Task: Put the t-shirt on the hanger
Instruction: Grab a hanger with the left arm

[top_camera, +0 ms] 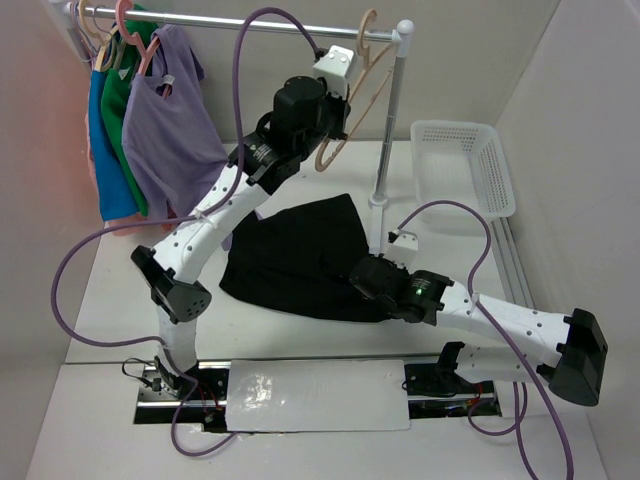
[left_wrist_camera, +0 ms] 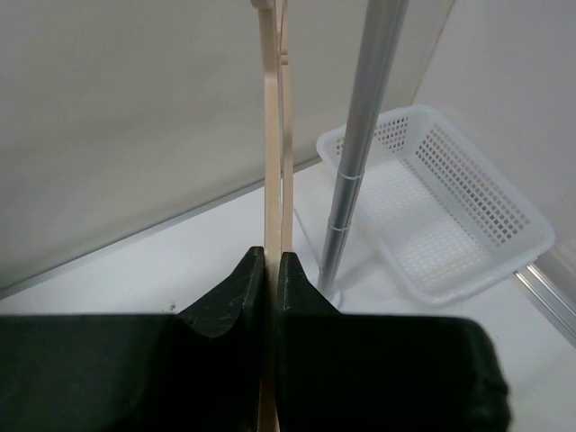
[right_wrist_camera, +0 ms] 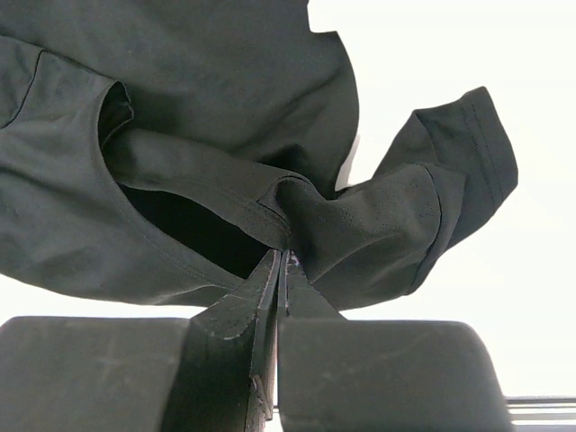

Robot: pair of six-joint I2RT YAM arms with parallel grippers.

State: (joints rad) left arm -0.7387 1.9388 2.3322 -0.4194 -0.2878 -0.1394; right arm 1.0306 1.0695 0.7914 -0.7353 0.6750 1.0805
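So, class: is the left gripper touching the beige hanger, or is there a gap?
Touching. The left wrist view shows the left gripper with jaws shut on the hanger, no gap.

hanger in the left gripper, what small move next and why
Probably lift the hanger up off the rail: the left gripper is shut on it with its hook over the rail, and the right gripper pinches the t-shirt.

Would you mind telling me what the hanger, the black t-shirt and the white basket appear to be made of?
The hanger: probably wood or wood-look plastic; thin flat strips, pale beige, matte.
The t-shirt: soft knit fabric, matte black; it folds and bunches, with stitched hems and a fine mesh-like texture.
The basket: moulded plastic, white, slightly glossy, with a regular grid of holes.
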